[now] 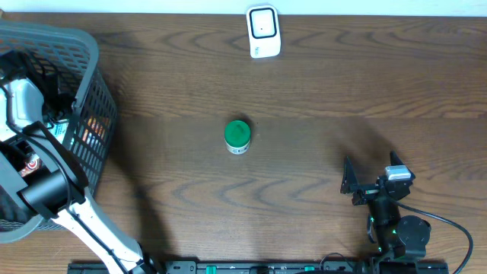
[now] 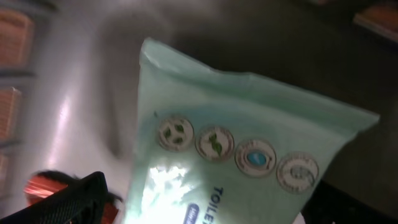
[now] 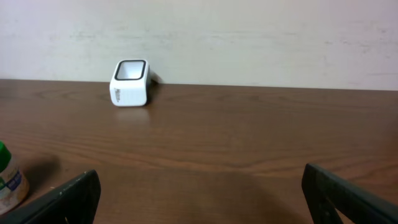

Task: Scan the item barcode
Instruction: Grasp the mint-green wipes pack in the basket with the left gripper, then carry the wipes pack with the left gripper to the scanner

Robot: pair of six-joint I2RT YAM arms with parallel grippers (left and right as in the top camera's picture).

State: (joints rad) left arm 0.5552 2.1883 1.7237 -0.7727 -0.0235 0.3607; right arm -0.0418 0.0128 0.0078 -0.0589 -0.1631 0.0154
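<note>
My left gripper (image 2: 205,214) is down in the grey basket (image 1: 90,53) at the table's (image 1: 319,99) left edge. Its jaws are spread wide over a pale green packet (image 2: 249,143), and I can't tell if it's touching. The green-lidded jar (image 1: 237,137) stands upright about mid-table, well apart from both grippers. The white scanner (image 1: 264,32) sits at the far edge. My right gripper (image 1: 371,173) hangs wide open by the near right corner, holding nothing.

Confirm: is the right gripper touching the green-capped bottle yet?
Apart. The overhead view shows a stretch of bare table between the open right gripper and the green-capped bottle.
</note>
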